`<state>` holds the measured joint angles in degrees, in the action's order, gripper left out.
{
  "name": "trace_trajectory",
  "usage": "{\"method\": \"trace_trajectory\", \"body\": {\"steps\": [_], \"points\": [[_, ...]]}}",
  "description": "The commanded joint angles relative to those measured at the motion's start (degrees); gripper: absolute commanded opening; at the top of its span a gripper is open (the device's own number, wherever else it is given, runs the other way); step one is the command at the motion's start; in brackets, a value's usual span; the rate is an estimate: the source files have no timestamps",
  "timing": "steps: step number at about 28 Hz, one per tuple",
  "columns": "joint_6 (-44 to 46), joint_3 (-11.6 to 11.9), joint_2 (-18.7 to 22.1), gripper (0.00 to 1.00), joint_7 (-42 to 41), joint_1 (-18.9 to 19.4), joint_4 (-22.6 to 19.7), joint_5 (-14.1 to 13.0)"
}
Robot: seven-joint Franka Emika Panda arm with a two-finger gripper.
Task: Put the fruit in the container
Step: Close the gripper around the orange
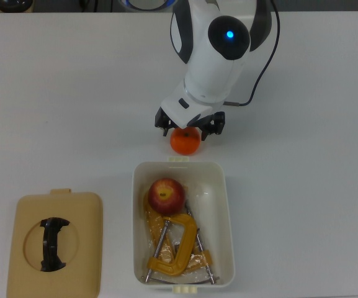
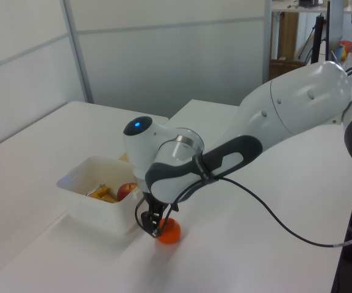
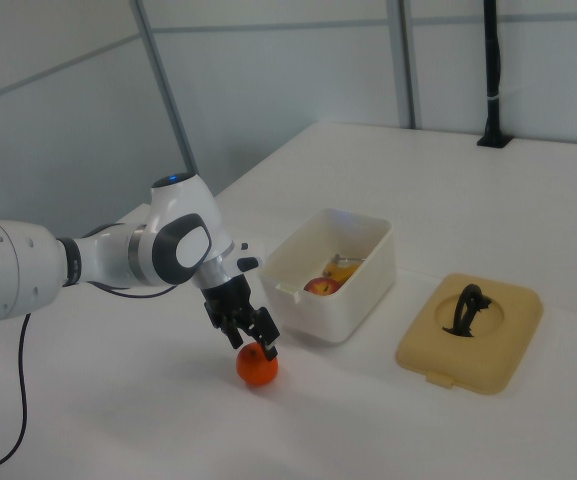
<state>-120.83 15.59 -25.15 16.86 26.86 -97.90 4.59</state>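
Top view — claw (image 1: 189, 128) stood directly over the orange (image 1: 185, 143), fingers spread to either side of the fruit and not yet closed on it. The orange sat on the white counter (image 1: 73, 112), just beyond the short end of the container (image 1: 228, 211) towards the top view's upper edge. Inside the container: the apple (image 1: 164, 196) at the near-orange end, yellow-orange clamps (image 1: 177, 248) filling the rest. A tan lid (image 1: 54, 242) with a black handle lay apart, at the top view's lower left.

Left view — claw (image 2: 153, 224) low at the counter, one finger showing at the left view's left of the orange (image 2: 169, 231), which rested just beside the container (image 2: 102, 207) wall. The apple (image 2: 127, 190) showed above the rim.

Right view — claw (image 3: 249, 336) open, tips bearing down on the top of the orange (image 3: 257, 367); the container (image 3: 333, 290) close by, the lid (image 3: 468, 335) further along.

Step in hand, by judgement: grasping the second fruit, the first being already placed. Done well, the fingers would drop to the widest part of the orange before closing — a high pinch on a round skin may squirt it away. The lift should clear the rim, and the release should suit the free space beside the apple
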Motion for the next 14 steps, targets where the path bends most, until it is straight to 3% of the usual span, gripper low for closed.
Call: {"method": "trace_trajectory", "body": {"steps": [1, 2, 4, 6, 7, 8, 14], "points": [[-3.8, -0.3, -0.8, 1.00, 2.9, 0.6, -2.7, 3.0], [-4.5, -0.3, -1.2, 0.98, 3.1, 0.6, -3.0, 3.2], [-4.8, -0.3, -1.5, 0.79, 3.1, 0.6, -3.3, 3.2], [-4.8, -0.3, -1.6, 0.43, 3.1, 0.6, -3.4, 3.2], [-4.7, -0.3, -1.5, 0.10, 3.1, 0.6, -3.3, 3.2], [-4.7, -0.3, -1.4, 0.00, 3.2, 0.6, -3.3, 3.2], [-4.5, -0.2, 1.8, 0.00, 4.1, 0.6, -2.7, 3.2]]}}
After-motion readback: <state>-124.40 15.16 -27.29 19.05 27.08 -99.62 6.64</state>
